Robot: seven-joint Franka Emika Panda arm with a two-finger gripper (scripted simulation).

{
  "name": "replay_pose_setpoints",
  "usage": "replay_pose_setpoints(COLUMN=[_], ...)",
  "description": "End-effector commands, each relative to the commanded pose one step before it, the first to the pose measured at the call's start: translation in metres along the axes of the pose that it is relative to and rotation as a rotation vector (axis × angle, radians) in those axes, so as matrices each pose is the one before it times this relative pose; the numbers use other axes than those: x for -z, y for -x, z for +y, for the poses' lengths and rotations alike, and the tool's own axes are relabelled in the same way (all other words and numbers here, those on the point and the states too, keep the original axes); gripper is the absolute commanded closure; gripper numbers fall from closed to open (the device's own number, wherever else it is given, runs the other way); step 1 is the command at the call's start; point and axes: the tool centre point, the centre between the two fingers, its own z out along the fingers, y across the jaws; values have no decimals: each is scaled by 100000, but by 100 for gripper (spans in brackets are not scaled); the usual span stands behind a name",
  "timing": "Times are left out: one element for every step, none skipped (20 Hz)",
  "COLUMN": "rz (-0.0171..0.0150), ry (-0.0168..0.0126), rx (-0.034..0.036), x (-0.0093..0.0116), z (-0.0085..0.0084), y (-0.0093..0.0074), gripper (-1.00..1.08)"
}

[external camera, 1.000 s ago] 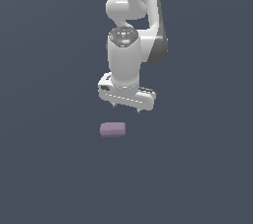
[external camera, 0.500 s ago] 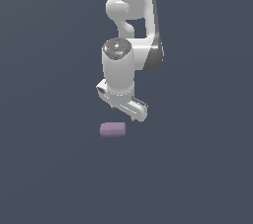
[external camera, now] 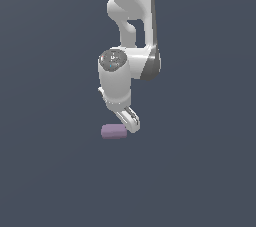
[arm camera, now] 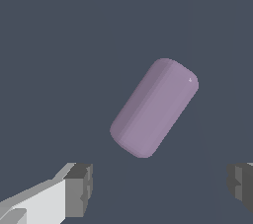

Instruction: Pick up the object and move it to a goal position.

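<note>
The object, a small pale purple rounded block (external camera: 113,131), lies flat on the dark grey floor. In the wrist view the block (arm camera: 154,107) lies slanted, beyond the gap between the two fingers and not between them. My gripper (external camera: 131,123) hangs in the air, higher than the block, and shows close beside it on the exterior view's right. It is open and empty: the wrist view shows its two dark pads (arm camera: 79,189) wide apart. No finger touches the block.
The white arm (external camera: 131,26) reaches down from the top of the exterior view. The floor (external camera: 50,171) is plain dark grey all round. No goal marker shows.
The wrist has turned and come down toward the floor. The gripper's fingers now are nearer the block but still higher than it. The block has not moved.
</note>
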Motion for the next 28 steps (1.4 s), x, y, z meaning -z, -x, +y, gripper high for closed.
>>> replay_pose_setpoints(rz=[32,28,37,47,56,66,75,84,93,97,99,100,100,98,96,92,88,83,77,70,63,56,48,40,31,22,13,4], ry=[251,105,105,105,105,104,102,100,97,90,82,75,68,61,54,48,43,37,32,28,23,20,16,13,10,7,4,1], rx=[-7794,-3039,-3036,-3033,-3030,-3027,-3024,-3021,-2978,-2849,-2692,-2536,-2380,-2224,-2069,-1915,-1759,-1606,-1453,-1298,-1145,-992,-840,-686,-532,-384,-229,-69], x=[-567,-224,-223,-223,-222,-221,-221,-220,-216,-206,-195,-183,-171,-160,-148,-137,-126,-115,-104,-92,-81,-70,-60,-49,-38,-27,-16,-5], z=[132,42,37,33,29,24,20,15,10,6,1,-2,-5,-7,-9,-11,-12,-12,-12,-12,-11,-10,-9,-8,-6,-4,-3,-2], y=[-429,-171,-173,-174,-174,-175,-176,-176,-174,-167,-158,-149,-140,-131,-121,-113,-102,-94,-85,-75,-66,-57,-49,-39,-29,-24,-13,0], gripper=[-92,-92,-92,-92,-92,-92,-92,-92,-92,-92,-92,-92,-92,-92,-92,-92,-92,-92,-92,-92,-92,-92,-92,-92,-92,-92,-92,-92])
